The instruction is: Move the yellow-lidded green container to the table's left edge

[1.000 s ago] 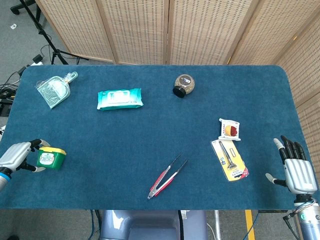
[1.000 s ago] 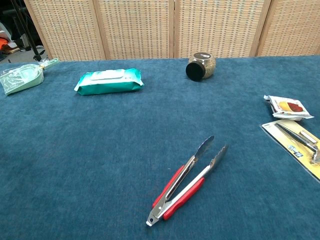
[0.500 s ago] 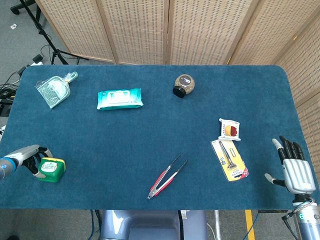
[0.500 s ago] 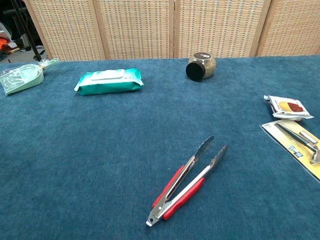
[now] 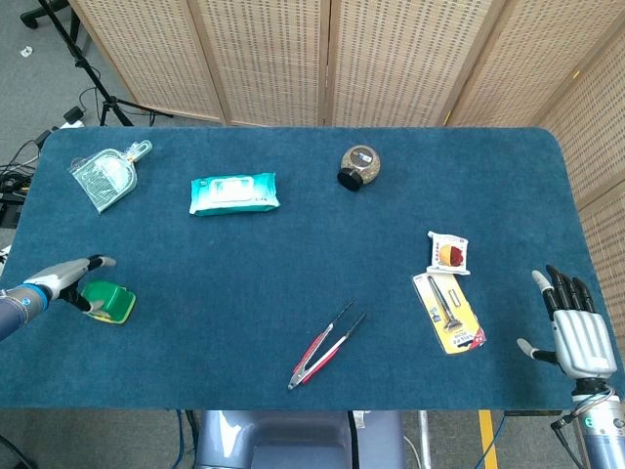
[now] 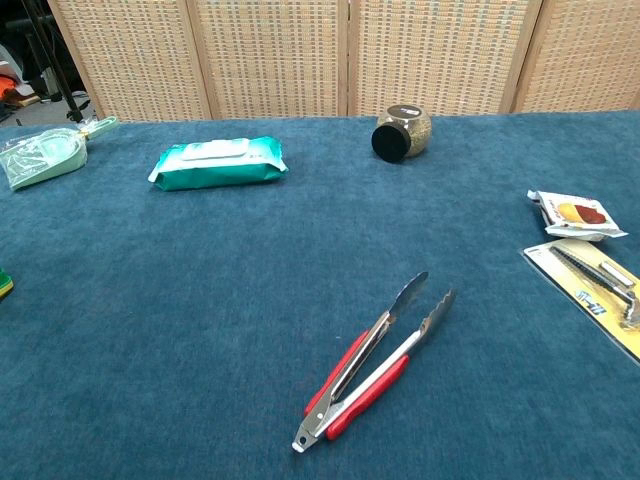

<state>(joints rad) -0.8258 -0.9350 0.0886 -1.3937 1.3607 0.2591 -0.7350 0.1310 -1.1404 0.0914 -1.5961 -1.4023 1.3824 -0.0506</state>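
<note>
The green container with its yellow lid lies tilted near the table's left edge, its plain green side up and the yellow rim low on the right. A sliver of the container shows at the chest view's left border. My left hand is at its left side, the thumb against the container and one finger stretched out above it. My right hand hovers by the table's front right corner, fingers spread, holding nothing.
Red-handled tongs lie front centre. At the right lie a yellow carded tool and a small snack packet. A wipes pack, a round jar and a pale green dustpan lie further back.
The left hand and the container have shifted away from the front edge. The container has turned from label side up to plain side up, and one finger has stretched out. The right hand is unchanged.
</note>
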